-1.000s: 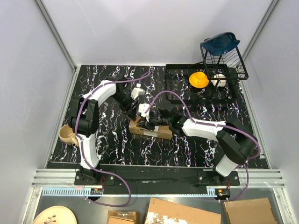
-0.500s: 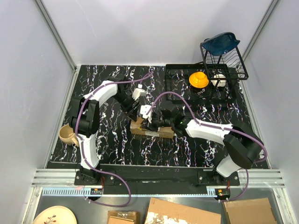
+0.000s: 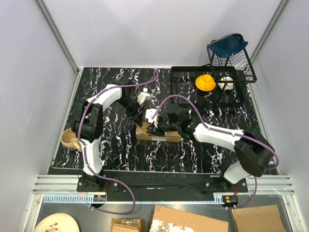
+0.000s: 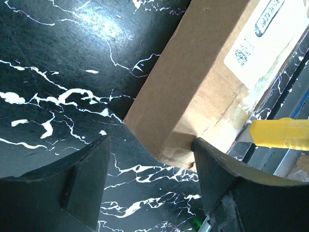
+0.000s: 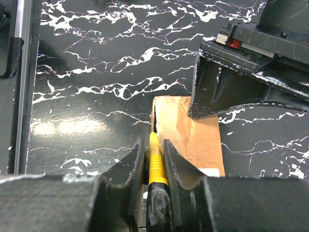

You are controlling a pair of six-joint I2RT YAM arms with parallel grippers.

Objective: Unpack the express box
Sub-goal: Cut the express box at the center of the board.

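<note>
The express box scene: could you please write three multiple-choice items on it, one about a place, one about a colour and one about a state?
1. Where is the express box? A) inside a drawer B) on the marbled tabletop C) on the floor
2. What colour is the knife in the right hand? A) yellow B) red C) green
3. How is the left hand? A) shut on a sponge B) open, astride the box's corner C) out of view

Answers: 1 B, the top view shows it lying on the tabletop. 2 A, a yellow handle sits between the fingers in the right wrist view. 3 B, its fingers stand wide apart in the left wrist view.
</note>
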